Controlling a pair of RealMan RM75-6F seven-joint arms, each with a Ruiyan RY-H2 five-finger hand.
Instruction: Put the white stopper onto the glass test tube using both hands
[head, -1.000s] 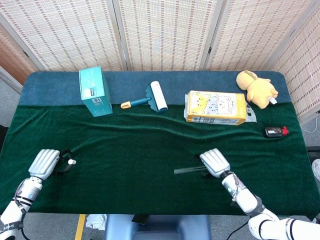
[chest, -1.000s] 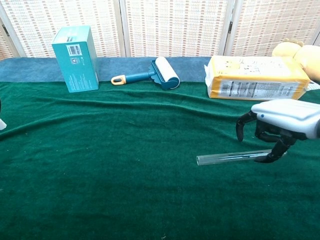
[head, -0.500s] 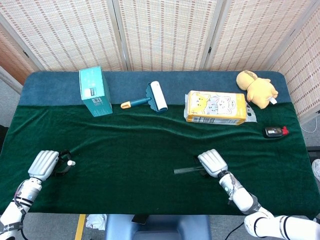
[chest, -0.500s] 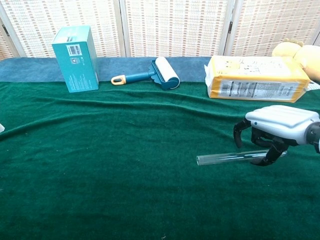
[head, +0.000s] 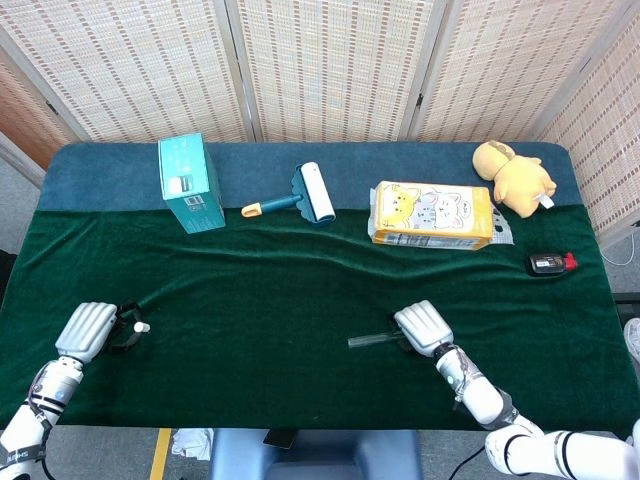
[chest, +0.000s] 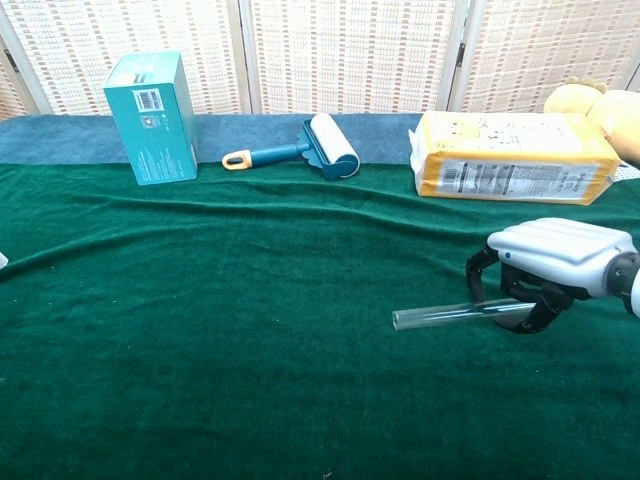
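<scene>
Head view: tube (head: 372, 341) lying left-right on cloth (head: 280, 300), under right hand (head: 420, 328); stopper (head: 143, 326) far left, at left hand (head: 88, 329); grip unclear.

Chest view: right hand (chest: 545, 275) curled around tube (chest: 450, 316), open end leftward.

Bright, even indoor light — soft shadows, no glare, both views sharp.

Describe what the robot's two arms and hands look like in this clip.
Both hands, left hand and right hand, have pale grey-white ribbed backs with black fingers underneath. The forearms are slim, silver-white segments with dark bands at the wrists; thin cabling runs along the left one. No legible markings show.
</scene>
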